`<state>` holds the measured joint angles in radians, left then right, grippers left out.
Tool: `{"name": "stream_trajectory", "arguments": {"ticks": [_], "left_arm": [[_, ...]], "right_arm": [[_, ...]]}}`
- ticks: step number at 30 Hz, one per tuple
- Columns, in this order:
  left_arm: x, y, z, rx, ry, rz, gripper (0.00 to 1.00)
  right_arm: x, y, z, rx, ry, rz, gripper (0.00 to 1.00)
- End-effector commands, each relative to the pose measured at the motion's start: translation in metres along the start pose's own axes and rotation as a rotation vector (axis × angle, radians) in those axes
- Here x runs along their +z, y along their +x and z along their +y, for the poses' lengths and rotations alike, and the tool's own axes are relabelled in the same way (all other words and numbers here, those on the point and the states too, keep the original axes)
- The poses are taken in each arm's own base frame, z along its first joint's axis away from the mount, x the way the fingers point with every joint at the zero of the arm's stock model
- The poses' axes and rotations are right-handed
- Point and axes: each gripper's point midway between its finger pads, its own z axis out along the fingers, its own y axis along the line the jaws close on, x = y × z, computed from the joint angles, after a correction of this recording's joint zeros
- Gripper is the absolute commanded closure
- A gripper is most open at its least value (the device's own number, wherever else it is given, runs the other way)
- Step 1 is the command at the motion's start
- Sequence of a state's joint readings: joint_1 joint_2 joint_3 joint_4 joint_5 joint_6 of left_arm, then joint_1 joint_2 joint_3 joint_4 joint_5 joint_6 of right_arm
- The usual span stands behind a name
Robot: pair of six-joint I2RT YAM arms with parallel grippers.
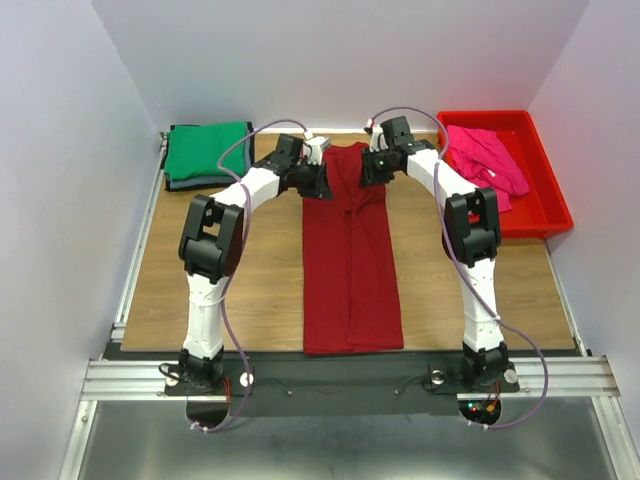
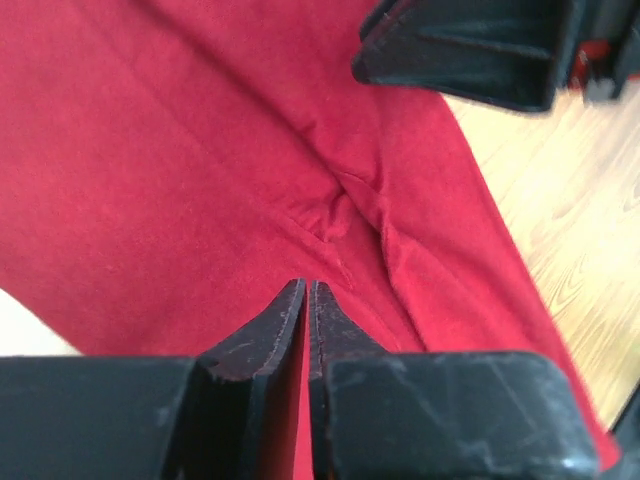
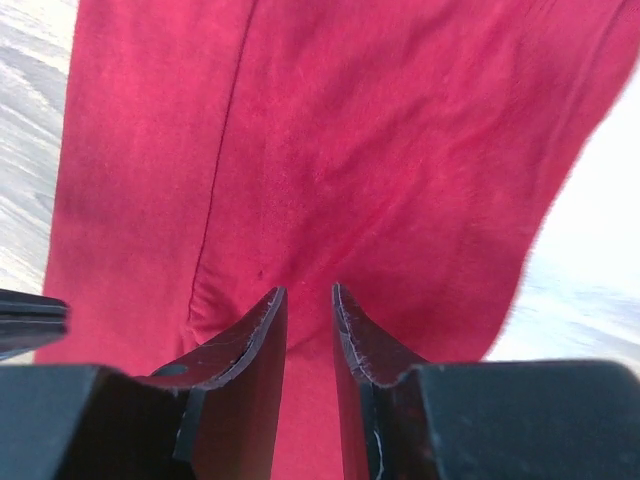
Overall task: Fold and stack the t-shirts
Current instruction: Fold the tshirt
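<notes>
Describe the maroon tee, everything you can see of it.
The maroon tee is plain soft cloth, folded lengthwise into a long narrow strip with an overlap line down its middle. It lies flat on the wooden table, centred, running from the near edge toward the back. Its far end narrows and puckers where both claws meet it: the left claw is pinched on a fold, the right claw has cloth between nearly closed fingers. Nothing else touches it.
</notes>
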<state>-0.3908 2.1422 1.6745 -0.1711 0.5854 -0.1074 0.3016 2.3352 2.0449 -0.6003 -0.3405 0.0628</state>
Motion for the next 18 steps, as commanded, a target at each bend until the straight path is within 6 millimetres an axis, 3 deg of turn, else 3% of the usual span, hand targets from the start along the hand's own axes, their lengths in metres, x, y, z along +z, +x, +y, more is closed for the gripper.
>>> {"name": "stream_trajectory", "arguments": {"ticks": [1, 8, 9, 14, 18], "left_arm": [[0.002, -0.007, 0.008, -0.121, -0.037, -0.045, 0.83], [0.025, 0.015, 0.050, -0.205, -0.124, 0.010, 0.83], [0.026, 0.005, 0.053, -0.208, -0.121, -0.001, 0.83], [0.042, 0.014, 0.075, -0.252, -0.134, 0.038, 0.83], [0.047, -0.005, 0.091, -0.227, -0.144, 0.006, 0.83]], "right_arm": [[0.013, 0.002, 0.003, 0.111, -0.037, 0.003, 0.70], [0.044, 0.026, -0.018, 0.209, 0.007, 0.058, 0.70], [0.048, 0.028, -0.021, 0.225, 0.010, 0.063, 0.69], [0.070, 0.030, -0.037, 0.257, 0.002, 0.065, 0.68], [0.081, 0.021, -0.048, 0.294, -0.018, 0.042, 0.68]]}}
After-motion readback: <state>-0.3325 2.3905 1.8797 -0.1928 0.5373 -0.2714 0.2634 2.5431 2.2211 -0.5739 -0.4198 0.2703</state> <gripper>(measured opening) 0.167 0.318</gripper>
